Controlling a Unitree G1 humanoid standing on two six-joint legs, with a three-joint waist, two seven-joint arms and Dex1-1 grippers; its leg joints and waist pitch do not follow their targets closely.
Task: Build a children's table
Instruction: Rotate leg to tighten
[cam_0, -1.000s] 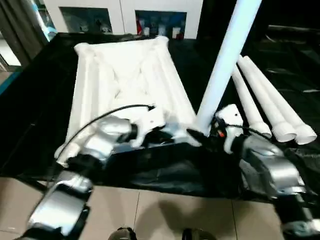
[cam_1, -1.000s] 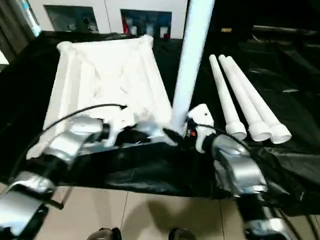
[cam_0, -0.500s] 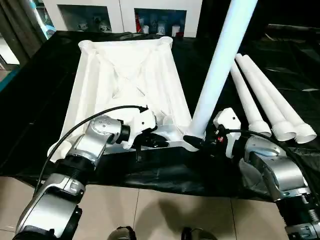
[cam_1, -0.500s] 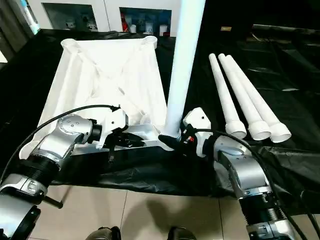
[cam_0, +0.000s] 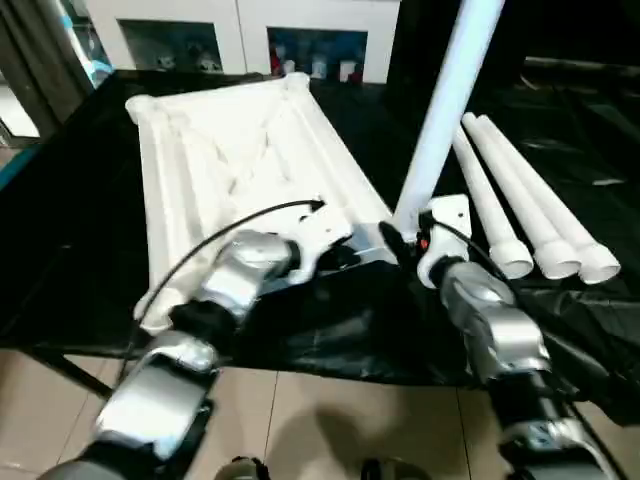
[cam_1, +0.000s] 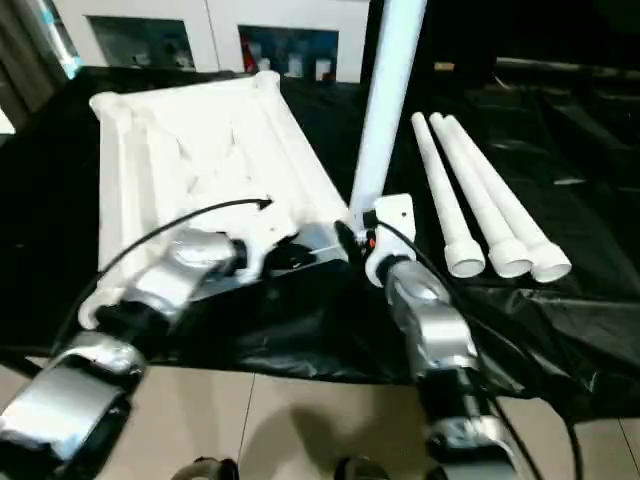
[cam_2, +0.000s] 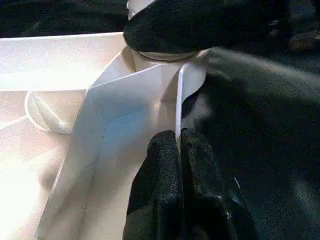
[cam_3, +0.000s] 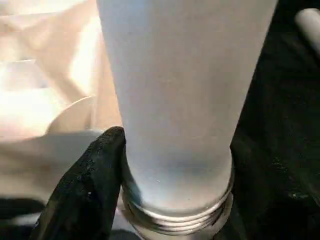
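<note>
The left gripper pinches the upturned tabletop's near rim between shut fingers; the right gripper clasps an upright leg just above its threaded end, over the corner socket; best kept vertical while twisting down.

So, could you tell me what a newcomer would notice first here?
Probably the white leg standing upright at the near right corner of the upturned tabletop, with the right hand around its base. Next, three spare legs lying side by side on the black sheet to the right.
</note>
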